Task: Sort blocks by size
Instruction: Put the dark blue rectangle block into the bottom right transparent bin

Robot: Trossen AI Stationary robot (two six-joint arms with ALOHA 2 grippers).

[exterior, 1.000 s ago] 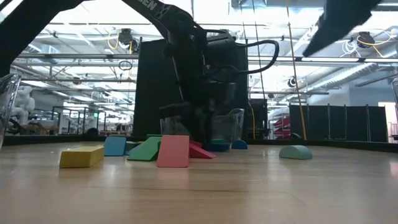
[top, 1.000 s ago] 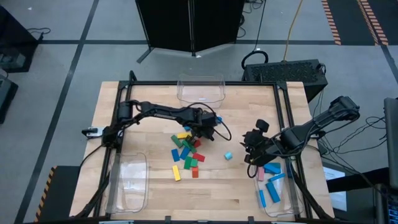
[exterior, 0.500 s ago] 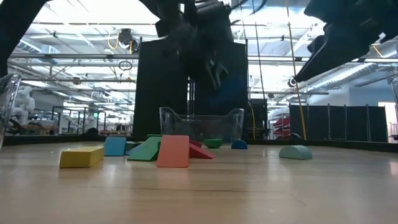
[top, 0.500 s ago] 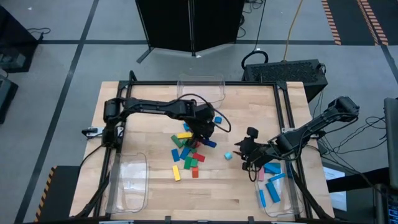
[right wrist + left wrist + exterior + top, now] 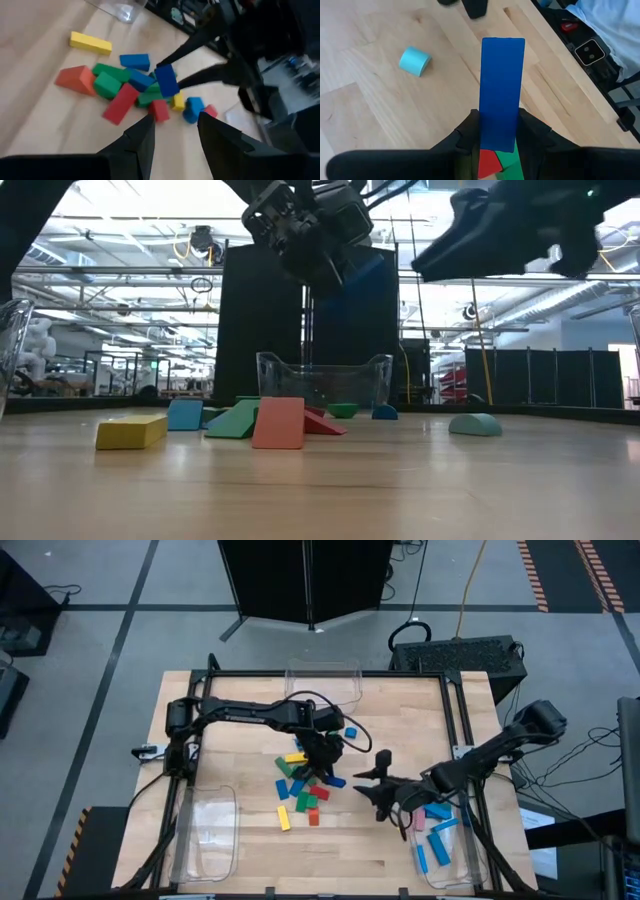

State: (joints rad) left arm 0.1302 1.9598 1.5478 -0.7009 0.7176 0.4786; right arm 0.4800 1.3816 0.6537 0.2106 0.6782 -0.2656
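The blocks lie in a loose pile (image 5: 300, 792) at the table's middle: green, blue, red and yellow pieces (image 5: 112, 82). My left gripper (image 5: 328, 768) hangs over the pile's right side, shut on a long blue bar (image 5: 502, 90). That bar also shows in the right wrist view (image 5: 166, 80). A small cyan block (image 5: 415, 61) lies on the wood to the pile's right. My right gripper (image 5: 372, 788) stands open above that spot, pointing at the pile, with nothing between its fingers (image 5: 145, 140). My left gripper pinches the blue bar between its two fingers at one end (image 5: 498, 136), a finger on each long side. The fingers slant down toward the table's right and lie along the bar. The bar sticks out ahead of them, tilted and lifted clear of the pile.
A clear bin (image 5: 322, 682) stands at the far edge, another (image 5: 205, 835) at the near left. A third bin (image 5: 445, 845) at the near right holds blue and pink blocks. A blue block (image 5: 349, 731) lies beside the left arm's wrist.
My left gripper has risen from the pile with the blue bar and turned its wrist, so the bar now hangs clear above the blocks. My right gripper has come down and toward the table's left, nearer the pile, rolling as it went; it now covers the cyan block from above.
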